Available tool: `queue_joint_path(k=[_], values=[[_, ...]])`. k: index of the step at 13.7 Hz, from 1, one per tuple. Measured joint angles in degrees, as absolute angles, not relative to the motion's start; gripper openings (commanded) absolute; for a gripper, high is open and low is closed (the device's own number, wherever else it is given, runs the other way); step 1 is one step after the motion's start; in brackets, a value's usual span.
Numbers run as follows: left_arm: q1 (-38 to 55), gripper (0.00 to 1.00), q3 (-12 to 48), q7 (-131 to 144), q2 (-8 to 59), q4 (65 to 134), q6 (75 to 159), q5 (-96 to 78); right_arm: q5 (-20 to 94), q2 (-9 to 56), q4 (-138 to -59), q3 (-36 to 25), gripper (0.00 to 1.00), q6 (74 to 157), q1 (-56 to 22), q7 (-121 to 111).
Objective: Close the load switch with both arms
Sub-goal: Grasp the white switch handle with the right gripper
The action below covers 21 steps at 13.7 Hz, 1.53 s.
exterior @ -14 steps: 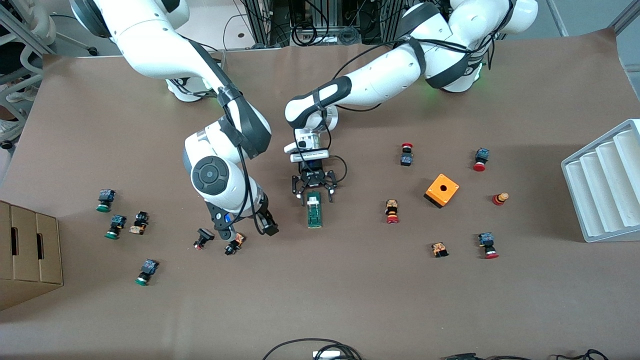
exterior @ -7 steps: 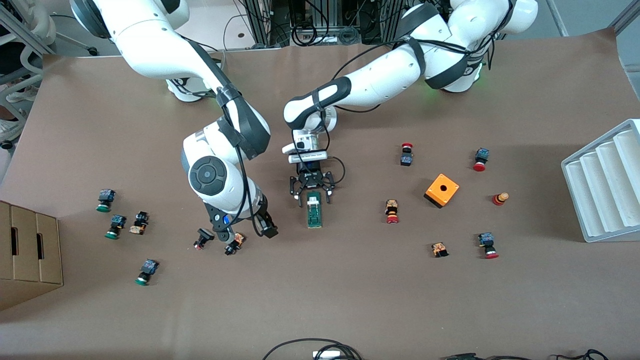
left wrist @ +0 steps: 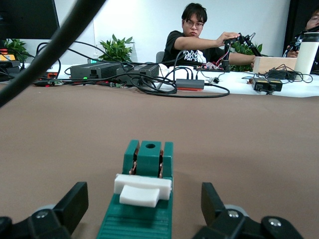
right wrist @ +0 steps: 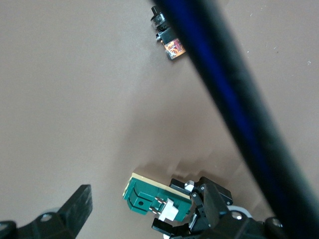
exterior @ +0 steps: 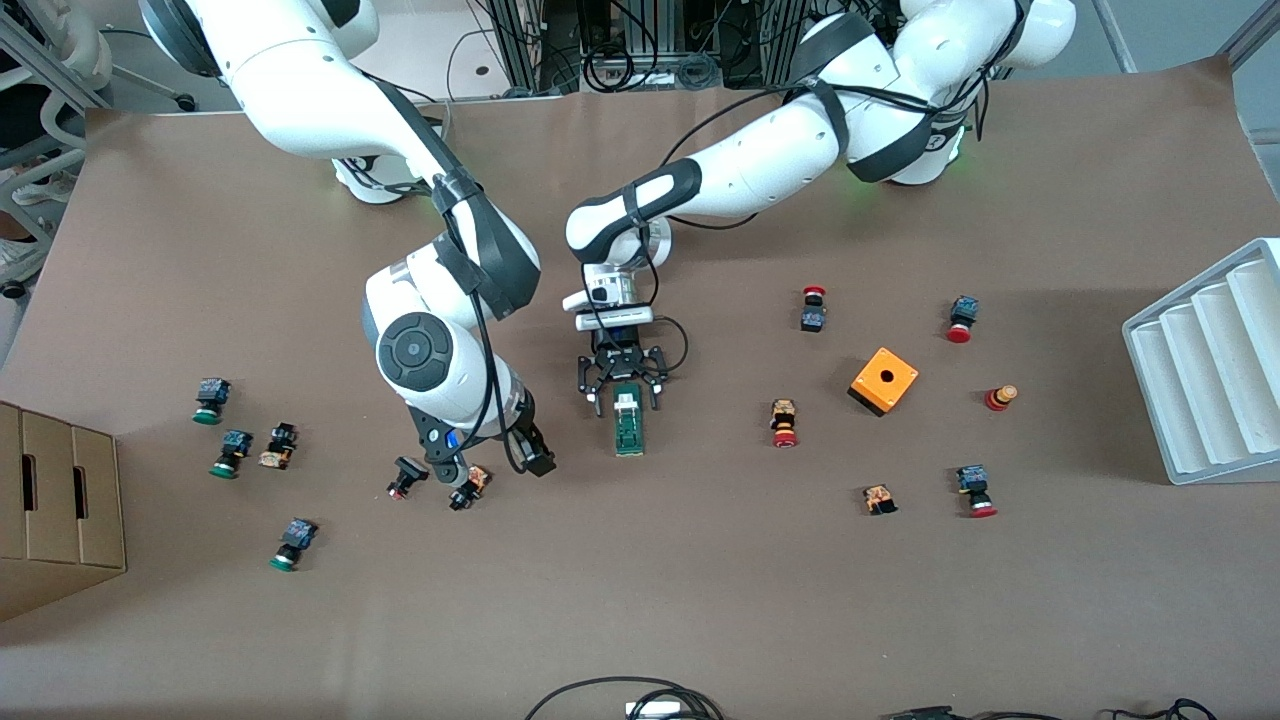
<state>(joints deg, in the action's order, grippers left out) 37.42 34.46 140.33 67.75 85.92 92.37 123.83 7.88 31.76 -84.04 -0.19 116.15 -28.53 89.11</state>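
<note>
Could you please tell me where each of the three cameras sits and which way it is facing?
Front view: high across the table, facing both arms' bases; left pincer open at the load switch, right pincer over the table beside it.
Left wrist view: low on the left wrist, looking along the load switch between its open fingers.
Right wrist view: on the right wrist, looking down; both fingers show.
All three share the load switch.

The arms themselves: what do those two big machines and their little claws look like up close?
Both arms are glossy white, rounded segments joined by black bands, with black cables strapped along them. The right arm's elbow shows a round dark grey cap. A green glow shows by the left arm's base. The left gripper and right gripper are small black claws with thin angular fingers.
</note>
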Motion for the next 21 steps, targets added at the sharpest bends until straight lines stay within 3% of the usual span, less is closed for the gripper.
queue_joint_path(k=[6,15,21], values=[[37.48,0.98,34.47,140.34,68.21,85.64,92.38,123.85,7.97,32.06,-84.04,0.00,1.00,116.15,-28.94,92.07],[37.56,0.67,34.55,140.38,69.24,84.76,92.40,123.89,8.03,34.81,-84.04,0.13,0.99,120.04,-32.75,102.24],[37.74,0.59,34.82,140.35,69.34,84.57,92.31,123.88,8.07,36.75,-84.05,0.24,0.93,124.02,-35.67,107.67]])
